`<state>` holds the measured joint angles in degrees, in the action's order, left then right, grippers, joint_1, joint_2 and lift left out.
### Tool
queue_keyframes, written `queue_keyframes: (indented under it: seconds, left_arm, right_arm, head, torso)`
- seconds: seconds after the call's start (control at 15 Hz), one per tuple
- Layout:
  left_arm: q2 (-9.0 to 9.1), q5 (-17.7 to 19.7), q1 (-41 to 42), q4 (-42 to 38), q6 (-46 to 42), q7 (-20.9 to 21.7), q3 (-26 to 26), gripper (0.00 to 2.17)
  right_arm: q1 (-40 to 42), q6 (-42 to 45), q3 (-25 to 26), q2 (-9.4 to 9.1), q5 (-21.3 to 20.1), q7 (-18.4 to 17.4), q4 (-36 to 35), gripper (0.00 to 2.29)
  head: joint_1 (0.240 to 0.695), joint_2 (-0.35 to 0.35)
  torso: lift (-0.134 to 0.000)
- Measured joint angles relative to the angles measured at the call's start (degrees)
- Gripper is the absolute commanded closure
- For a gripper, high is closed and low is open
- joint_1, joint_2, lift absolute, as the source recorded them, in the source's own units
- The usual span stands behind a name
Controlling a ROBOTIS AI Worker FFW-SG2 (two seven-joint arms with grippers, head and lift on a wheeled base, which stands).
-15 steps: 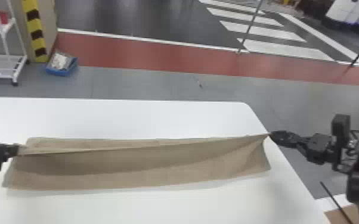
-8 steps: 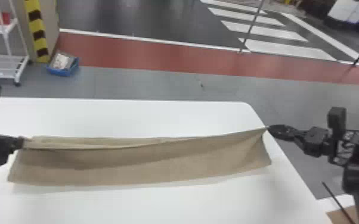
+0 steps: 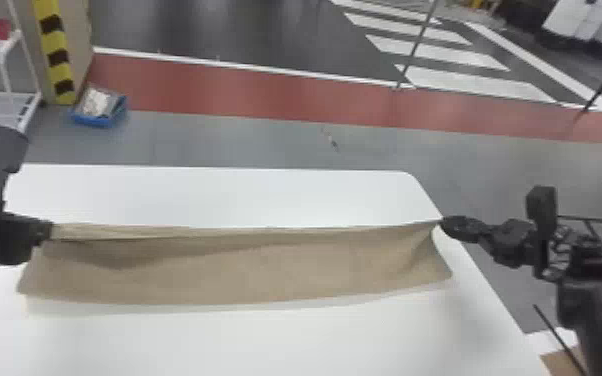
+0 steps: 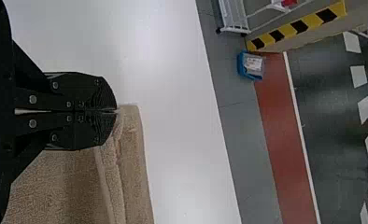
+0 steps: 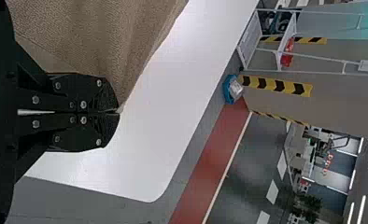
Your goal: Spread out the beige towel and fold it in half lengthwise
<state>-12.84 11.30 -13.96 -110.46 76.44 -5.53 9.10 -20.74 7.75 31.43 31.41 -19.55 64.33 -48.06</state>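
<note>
The beige towel (image 3: 265, 267) stretches as a long strip across the white table, its far edge held by both grippers and its near edge hanging toward the table's front. At its left corner is my left gripper (image 3: 47, 230); in the left wrist view the left gripper (image 4: 116, 110) is shut on the towel corner (image 4: 130, 121), with a folded layer beside it. Holding the right corner is my right gripper (image 3: 442, 221), above the table's right side. In the right wrist view the right gripper (image 5: 118, 111) is shut on the towel's corner (image 5: 121, 93), the cloth draping from it.
The white table (image 3: 215, 195) extends behind and in front of the towel, its right edge running below my right arm. Beyond it on the floor are a blue bin (image 3: 99, 111) and a white shelf (image 3: 0, 95) at the left.
The left gripper has moved right and slightly toward the table's far side, with the towel's left corner. The right gripper has shifted slightly left and away with its corner.
</note>
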Motion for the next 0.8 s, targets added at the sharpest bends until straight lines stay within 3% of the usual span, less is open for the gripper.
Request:
queue_keyframes:
  seconds: [0.2, 0.8]
  left_arm:
    - [0.38, -0.44, -0.39, 1.06, -0.85, -0.31, 0.54, 1.82]
    - [0.68, -0.18, -0.54, -0.58, -0.79, -1.35, 0.81, 1.82]
  right_arm:
    - [0.00, 0.66, -1.31, -0.02, 0.22, -2.03, 0.72, 1.65]
    - [-0.44, 0.68, 0.27, 0.10, 1.52, -3.18, 1.45, 1.65]
  head:
    - [0.695, -0.321]
    - [0.695, -0.333]
  torso:
    - [-0.124]
    - [-0.124]
